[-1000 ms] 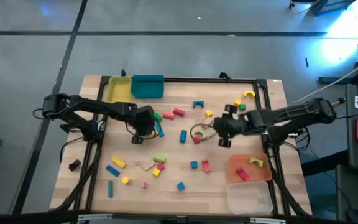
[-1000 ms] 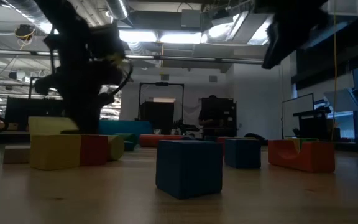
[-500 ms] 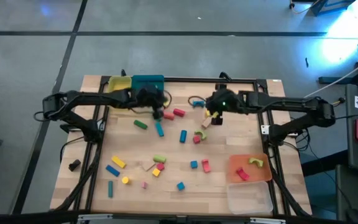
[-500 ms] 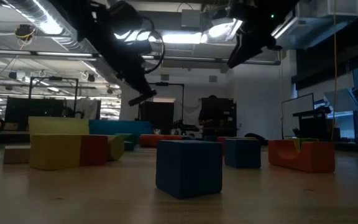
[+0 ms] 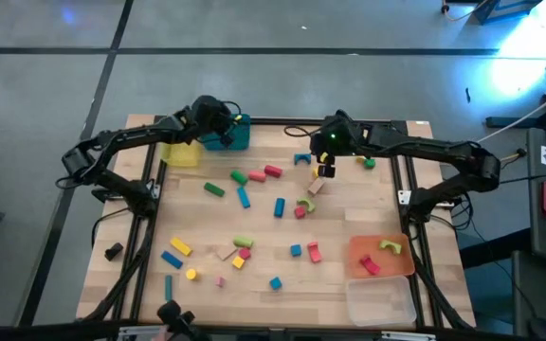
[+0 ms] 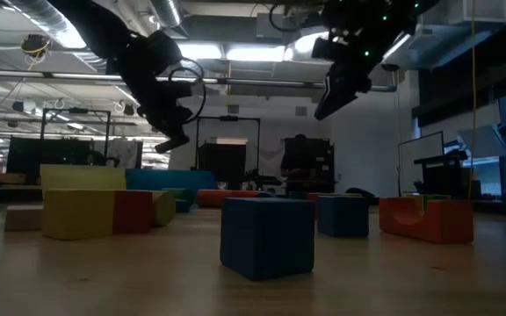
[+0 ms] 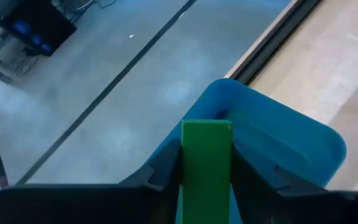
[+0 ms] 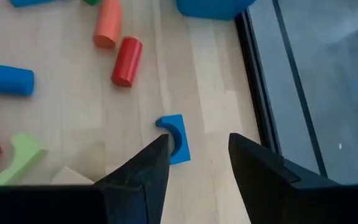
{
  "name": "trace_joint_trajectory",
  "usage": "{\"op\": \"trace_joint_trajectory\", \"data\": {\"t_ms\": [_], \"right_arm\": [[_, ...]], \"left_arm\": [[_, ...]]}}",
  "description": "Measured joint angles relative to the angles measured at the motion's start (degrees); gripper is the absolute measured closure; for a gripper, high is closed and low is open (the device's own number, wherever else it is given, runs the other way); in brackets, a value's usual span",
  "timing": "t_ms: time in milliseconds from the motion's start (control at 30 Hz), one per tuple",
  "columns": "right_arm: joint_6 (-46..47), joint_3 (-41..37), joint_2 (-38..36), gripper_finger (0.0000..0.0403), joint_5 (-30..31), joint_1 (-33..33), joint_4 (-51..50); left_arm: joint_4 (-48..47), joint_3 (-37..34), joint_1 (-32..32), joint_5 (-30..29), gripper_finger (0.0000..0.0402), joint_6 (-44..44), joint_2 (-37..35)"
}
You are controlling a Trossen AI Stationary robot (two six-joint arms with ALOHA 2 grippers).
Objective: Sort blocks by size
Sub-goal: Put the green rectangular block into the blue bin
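My left gripper [image 5: 234, 121] hangs above the teal tray [image 5: 224, 138] at the table's far edge, shut on a green bar [image 7: 205, 167]; the tray [image 7: 291, 146] lies below it. It shows raised in the low view [image 6: 172, 139]. My right gripper [image 5: 326, 157] is open and empty, raised near the far edge, above a blue arch [image 8: 173, 138]. It also shows high in the low view [image 6: 328, 98]. Many coloured blocks [image 5: 278, 206] lie flat on the wooden table; a blue cube [image 6: 266, 235] stands nearest the low camera. My left gripper pinches the green bar by its two long sides [image 7: 185, 180] between its two fingers. The bar lies along the fingers, and its free end [image 7: 206, 127] reaches past their tips. It is lifted clear, above the teal tray.
A yellow tray [image 5: 180, 152] stands beside the teal one. An orange tray [image 5: 401, 265] holding blocks and a clear tray [image 5: 380, 301] stand at the near right. A red cylinder [image 8: 127, 61] and a small yellow block [image 5: 328, 171] lie near my right gripper.
My left gripper has risen from the table's middle left and gone toward the far edge with the green bar, ending over the teal tray. My right gripper has moved level from the blocks at the table's middle toward the far edge.
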Motion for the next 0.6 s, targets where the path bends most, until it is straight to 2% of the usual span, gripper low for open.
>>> {"op": "trace_joint_trajectory", "data": {"t_ms": [167, 367, 500, 600], "right_arm": [[-0.1, 0.0, 1.2, 0.0235, 0.0, -0.2, -1.4], [-4.8, 0.0, 1.1, 0.0235, -0.1, -0.1, -4.9], [-5.9, 0.0, 1.1, 0.0235, -0.1, -0.1, -6.3], [-5.9, 0.0, 1.1, 0.0235, -0.1, -0.1, -8.0]], "left_arm": [[0.0, 0.0, 0.1, 0.0, 0.0255, -0.7, 0.0], [-0.7, 0.4, -0.1, 0.2, 0.0211, -3.8, 0.0], [-7.6, 3.6, -2.5, 1.9, 0.0206, -1.6, -1.4], [-15.0, 5.5, -5.5, 7.1, 0.0211, -0.5, -3.5]]}}
